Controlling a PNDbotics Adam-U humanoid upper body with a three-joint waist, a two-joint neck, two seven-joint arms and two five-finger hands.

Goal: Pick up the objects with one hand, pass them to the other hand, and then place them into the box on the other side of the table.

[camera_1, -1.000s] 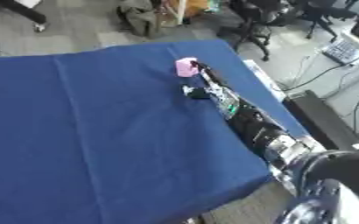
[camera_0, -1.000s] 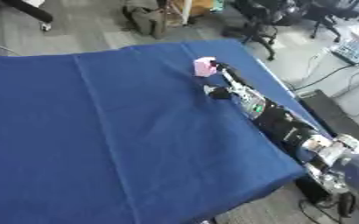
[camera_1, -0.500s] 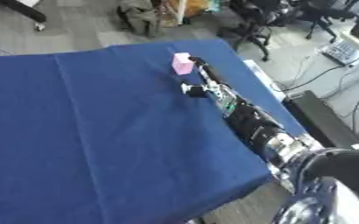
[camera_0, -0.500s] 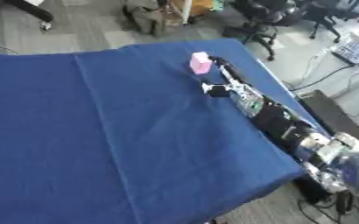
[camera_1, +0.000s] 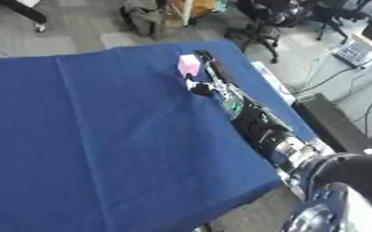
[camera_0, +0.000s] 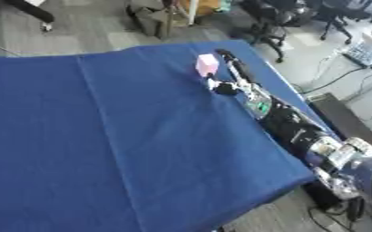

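A small pink block stands on the blue tablecloth near the far right corner. My right arm runs along the table's right edge, and my right hand lies next to the block. Its fingers stretch straight past the block's right side, and the thumb sits just below the block. The block stands in the gap between thumb and fingers; nothing curls round it. My left hand and the box show in no view.
The table's right edge drops to the floor, where a dark case and cables lie. Office chairs and a bag stand beyond the far edge.
The pink block now sits just above the thumb, and the fingers reach past it. The arm has stayed along the right edge.
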